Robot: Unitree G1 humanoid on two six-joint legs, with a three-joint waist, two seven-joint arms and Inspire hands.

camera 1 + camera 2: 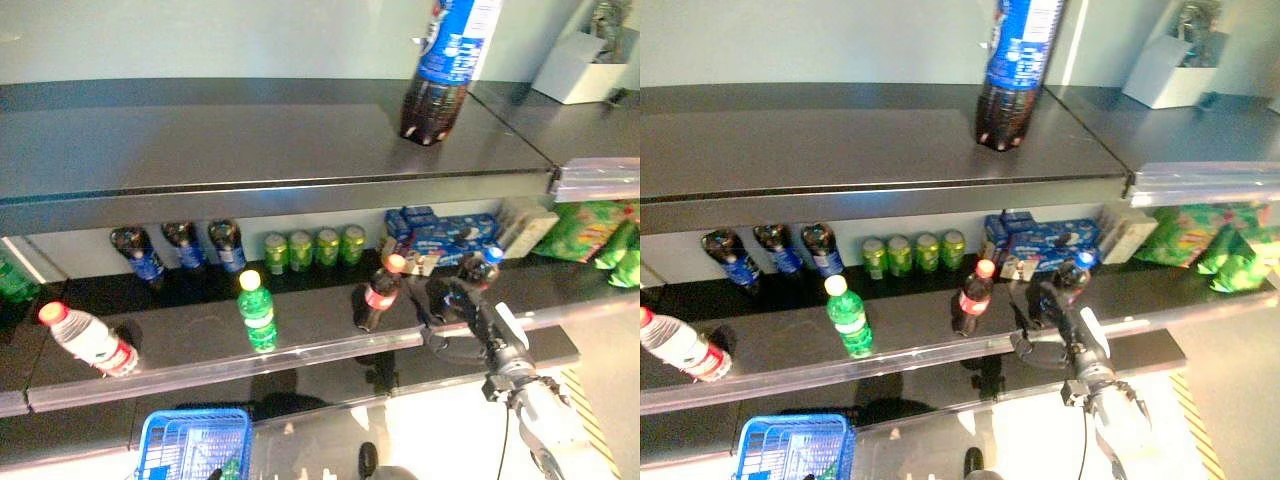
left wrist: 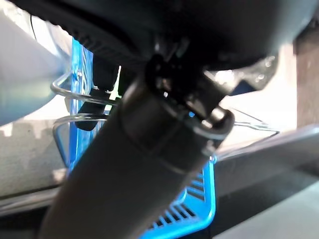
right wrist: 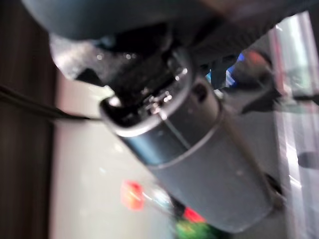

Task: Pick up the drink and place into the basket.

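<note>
A small dark bottle with a blue cap (image 1: 482, 262) stands on the middle shelf. My right hand (image 1: 452, 303) is just in front of it, open, with the thumb spread below the fingers and nothing in between. To its left stand a cola bottle with a red cap (image 1: 378, 297) and a green bottle (image 1: 258, 312). The blue basket (image 1: 193, 443) hangs below the shelf's front edge. In the left wrist view my left hand (image 2: 99, 87) is shut on the basket's wire handle (image 2: 64, 85).
A water bottle (image 1: 90, 341) stands at the shelf's left. Dark bottles (image 1: 185, 248), green cans (image 1: 313, 247) and blue packs (image 1: 440, 230) line the back. A large cola bottle (image 1: 443, 70) stands on the top shelf (image 1: 200, 140). Green snack bags (image 1: 595, 235) lie to the right.
</note>
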